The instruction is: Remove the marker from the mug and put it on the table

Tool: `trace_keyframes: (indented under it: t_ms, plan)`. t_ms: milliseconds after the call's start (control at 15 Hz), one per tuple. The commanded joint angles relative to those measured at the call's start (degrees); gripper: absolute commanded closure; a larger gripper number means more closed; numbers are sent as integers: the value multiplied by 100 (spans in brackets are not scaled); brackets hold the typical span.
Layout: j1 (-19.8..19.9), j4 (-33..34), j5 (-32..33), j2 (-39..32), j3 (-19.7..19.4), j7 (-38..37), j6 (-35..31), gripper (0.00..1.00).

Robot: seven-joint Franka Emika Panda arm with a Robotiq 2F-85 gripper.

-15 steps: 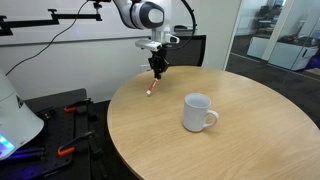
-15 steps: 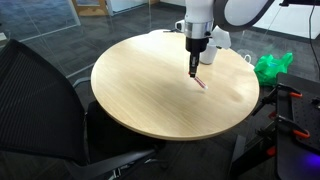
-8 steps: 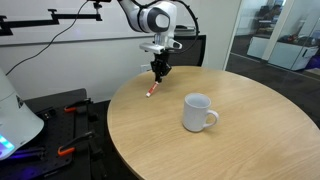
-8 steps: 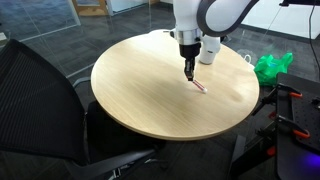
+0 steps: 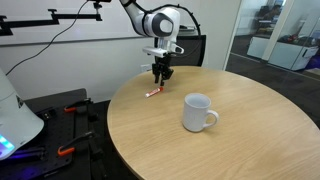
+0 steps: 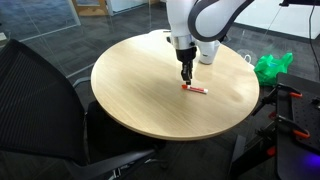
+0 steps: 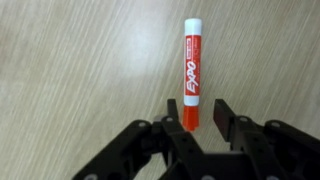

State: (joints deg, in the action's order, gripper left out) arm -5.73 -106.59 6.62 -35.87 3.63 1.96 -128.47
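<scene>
The red marker (image 5: 153, 92) with a whitish end lies flat on the light-brown round table (image 5: 250, 140). It also shows in the other exterior view (image 6: 195, 89). My gripper (image 5: 162, 76) hangs just above it, open and holding nothing. In the wrist view the marker (image 7: 191, 70) lies lengthwise on the wood, its red end between my open fingertips (image 7: 197, 104) without touching them. The white mug (image 5: 198, 112) stands upright and empty-looking toward the table's middle, well apart from the marker. In an exterior view the mug (image 6: 208, 52) is partly hidden behind the arm.
A dark chair back (image 6: 40, 100) stands close to the table edge. A green bag (image 6: 270, 68) sits beyond the table. Red-handled tools (image 5: 68, 110) lie on a low black stand beside the table.
The marker, tilted under the gripper earlier, now lies flat on the table. The jaws have let it go and the gripper has moved lower above it.
</scene>
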Motion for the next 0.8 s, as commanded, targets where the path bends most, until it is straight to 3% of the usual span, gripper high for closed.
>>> trace_keyframes:
  t_ms: [0,200,267,733]
  plan:
    - [-79,243,-9,-114,-60,-146,249,24]
    - [-83,95,-3,23,-54,-161,115,2]
    - [-91,17,7,104,-56,-176,63,0]
    - [-97,-814,-3,892,-31,-263,-687,0]
